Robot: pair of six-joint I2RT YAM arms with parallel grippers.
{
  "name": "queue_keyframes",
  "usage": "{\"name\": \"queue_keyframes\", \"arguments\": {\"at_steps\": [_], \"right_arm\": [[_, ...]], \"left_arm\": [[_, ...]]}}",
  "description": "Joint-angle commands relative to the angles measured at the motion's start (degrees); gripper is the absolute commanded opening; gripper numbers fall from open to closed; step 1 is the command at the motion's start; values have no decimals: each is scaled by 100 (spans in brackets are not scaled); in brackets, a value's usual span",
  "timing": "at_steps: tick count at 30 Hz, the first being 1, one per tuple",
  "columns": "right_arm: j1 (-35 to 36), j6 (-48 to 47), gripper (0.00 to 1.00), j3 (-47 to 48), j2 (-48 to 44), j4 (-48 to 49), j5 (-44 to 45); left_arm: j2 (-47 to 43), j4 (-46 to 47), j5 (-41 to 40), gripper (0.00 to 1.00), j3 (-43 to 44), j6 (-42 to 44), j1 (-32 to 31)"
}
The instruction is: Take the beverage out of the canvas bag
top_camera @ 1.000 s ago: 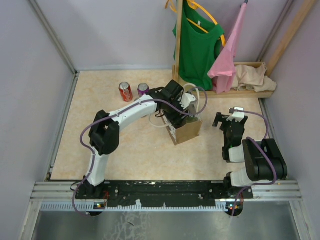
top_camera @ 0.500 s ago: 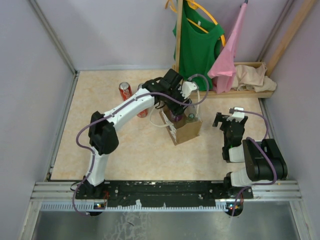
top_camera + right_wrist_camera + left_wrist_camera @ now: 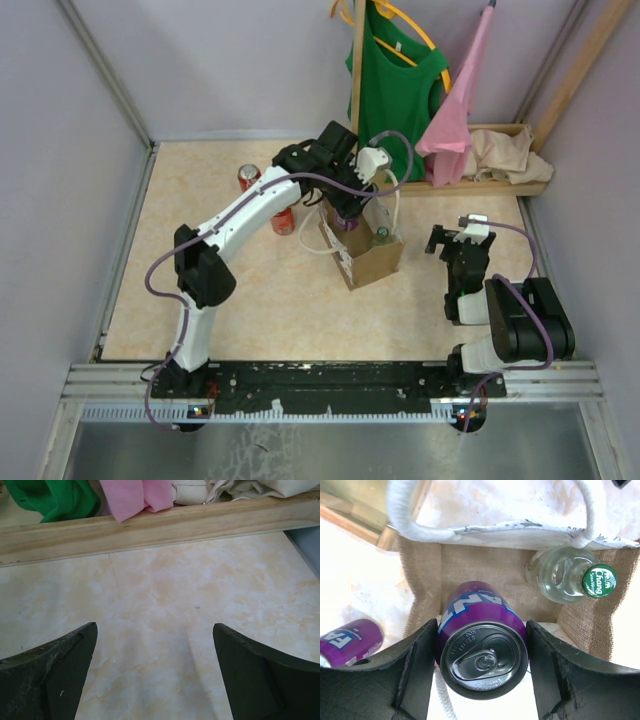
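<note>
Glass bottle [image 3: 565, 575] in canvas bag [image 3: 485, 572], purple can [image 3: 481, 614] in left gripper [image 3: 482, 656]

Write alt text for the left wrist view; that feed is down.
A purple soda can, top toward the camera, is gripped between the left arm's black fingers over the open canvas bag. A clear glass bottle with a green cap stands inside the bag at right; a second purple can sits outside it, lower left.
</note>
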Motion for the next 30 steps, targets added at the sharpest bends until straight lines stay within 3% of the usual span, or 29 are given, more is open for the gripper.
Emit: {"name": "queue_keyframes", "arguments": {"at_steps": [1, 7, 19, 24, 30], "right_arm": [[-9, 41, 99, 115, 3, 250, -2], [-16, 47, 99, 116, 2, 250, 0], [-10, 48, 99, 114, 3, 248, 0], [-9, 46, 99, 117, 3, 250, 4], [-15, 44, 99, 120, 3, 245, 5]], "left_arm": [[-308, 14, 163, 0, 520, 16, 197], [-781, 233, 567, 0, 500, -177, 598], [-1607, 455, -63, 0, 268, -280, 1271], [-2058, 589, -410, 0, -329, -413, 1613], [-2840, 1186, -478, 0, -1853, -820, 2409]]}}
